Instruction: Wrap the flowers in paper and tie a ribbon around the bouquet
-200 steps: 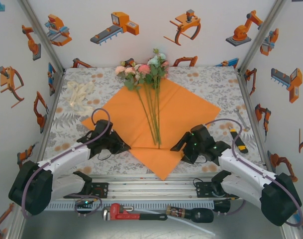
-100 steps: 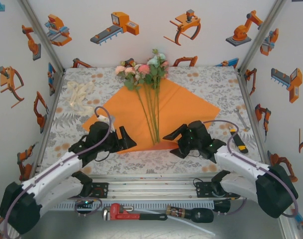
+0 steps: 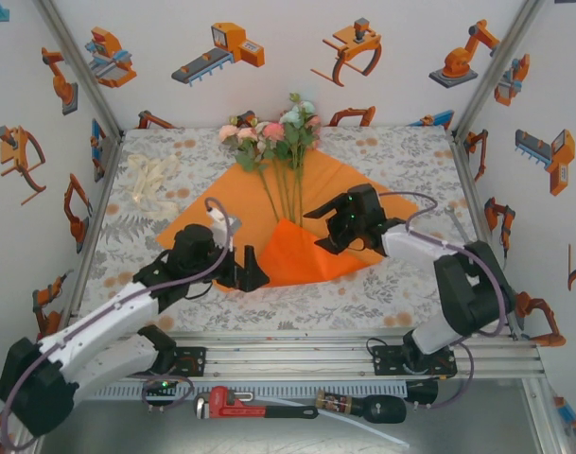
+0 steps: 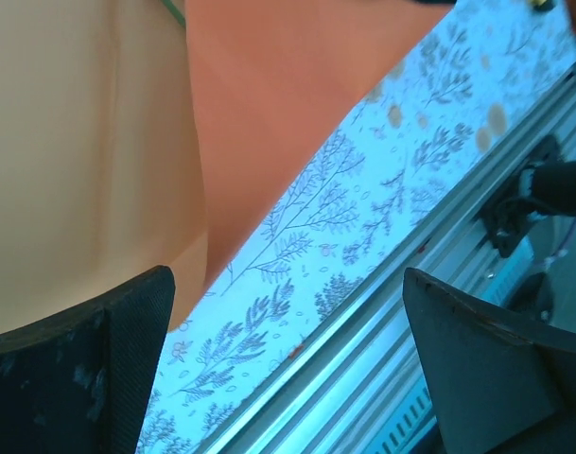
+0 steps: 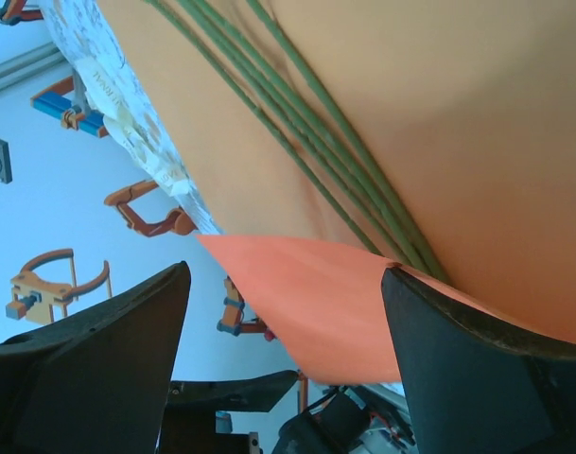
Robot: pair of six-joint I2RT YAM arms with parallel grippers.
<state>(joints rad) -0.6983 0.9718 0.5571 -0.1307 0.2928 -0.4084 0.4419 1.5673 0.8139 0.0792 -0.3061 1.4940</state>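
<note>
Paper [image 3: 363, 203] lies under the flowers [image 3: 269, 132] with its near corner folded over the stems, so with your left gripper [image 3: 248, 268] wide and empty at the paper's near-left edge and right gripper [image 3: 323, 227] wide astride that flap, crease it flat before rolling.

floral-patterned tabletop [image 3: 401, 156], red pipe wrench [image 3: 238, 405] on near ledge, black-handled tool [image 3: 368, 409] beside it, orange machine stickers [image 3: 221, 49] on walls [image 3: 288, 90]

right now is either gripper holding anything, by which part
Nothing is gripped. The left gripper is open; the right gripper is open around a folded corner of the paper.
</note>
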